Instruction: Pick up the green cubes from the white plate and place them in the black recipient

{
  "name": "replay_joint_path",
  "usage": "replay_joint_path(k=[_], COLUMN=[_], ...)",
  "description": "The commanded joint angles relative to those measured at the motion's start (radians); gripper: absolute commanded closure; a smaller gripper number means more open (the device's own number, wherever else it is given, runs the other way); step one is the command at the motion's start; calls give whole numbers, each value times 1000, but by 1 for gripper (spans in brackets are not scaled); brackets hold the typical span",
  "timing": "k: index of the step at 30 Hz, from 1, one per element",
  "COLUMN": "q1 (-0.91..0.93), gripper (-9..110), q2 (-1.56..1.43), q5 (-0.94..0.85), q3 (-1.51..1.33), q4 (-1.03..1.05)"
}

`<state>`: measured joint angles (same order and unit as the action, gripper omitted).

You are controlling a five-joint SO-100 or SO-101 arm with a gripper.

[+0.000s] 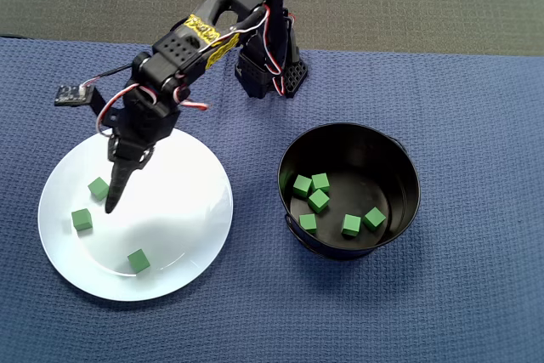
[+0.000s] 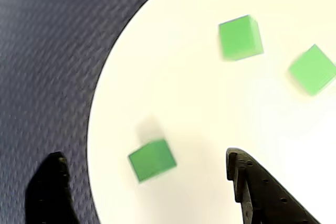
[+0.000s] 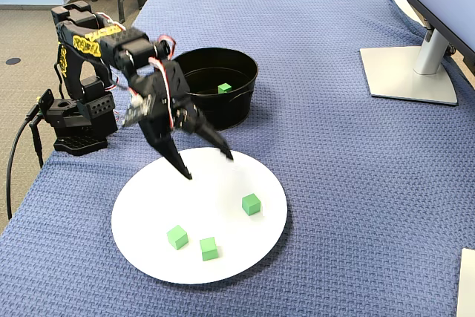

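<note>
From above I see the arm [image 1: 200,40] reaching over the plate [image 1: 187,210], its fingers [image 1: 119,183] pointing down between bare plate and the upper-left cube [image 1: 99,188]. Two more cubes [image 1: 82,219] lie on the plate, one low [image 1: 138,261]. The pot [image 1: 399,167] on the right holds six cubes [image 1: 319,201]. Blue cloth [image 1: 476,91] covers the bench.

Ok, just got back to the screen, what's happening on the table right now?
The arm's claw hangs open and empty over the white plate, carrying nothing. Three green cubes are left on the plate, one sitting between the claw's fingers in the wrist view. The black pot beside the plate already holds six cubes, so the job looks about two-thirds done.
</note>
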<state>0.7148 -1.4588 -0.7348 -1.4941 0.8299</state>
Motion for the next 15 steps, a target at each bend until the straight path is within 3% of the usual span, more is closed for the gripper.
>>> replay_joint_path(k=[1, 4, 12, 15], q1=[23, 21, 3, -3], gripper=[72, 71, 68, 68], q2=[32, 81, 216, 224], q5=[40, -52, -554, -612], q3=[46, 20, 51, 92], q4=[-64, -81, -175, -135])
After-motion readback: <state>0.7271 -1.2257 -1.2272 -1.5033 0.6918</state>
